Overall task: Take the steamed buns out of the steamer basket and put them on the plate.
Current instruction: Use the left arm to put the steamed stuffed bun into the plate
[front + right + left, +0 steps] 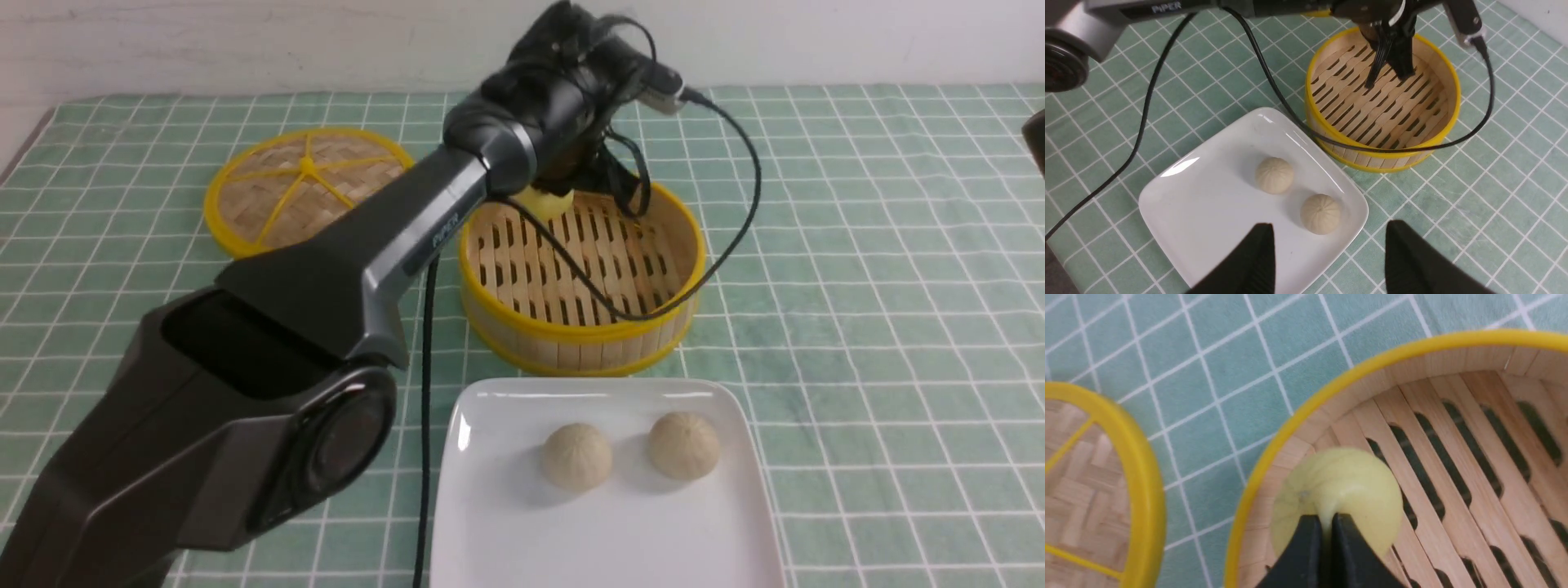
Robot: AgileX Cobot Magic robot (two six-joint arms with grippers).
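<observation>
A pale yellow steamed bun (1343, 486) sits at the far-left inner wall of the steamer basket (1298, 416), and my left gripper (1326, 522) is shut on it, pinching its soft top. From the front, the left wrist hides most of that bun (549, 202) inside the basket (571, 333). Two cream-beige buns (577, 456) (684, 445) lie side by side on the white plate (506, 523). My right gripper (1331, 226) hangs open well to the right of the plate, holding nothing.
The flat woven lid (304, 188) with yellow spokes lies on the green checked cloth, left of the basket. The left arm's black cable (739, 220) loops over the basket's right rim. Another cable (424, 425) runs down beside the plate's left edge.
</observation>
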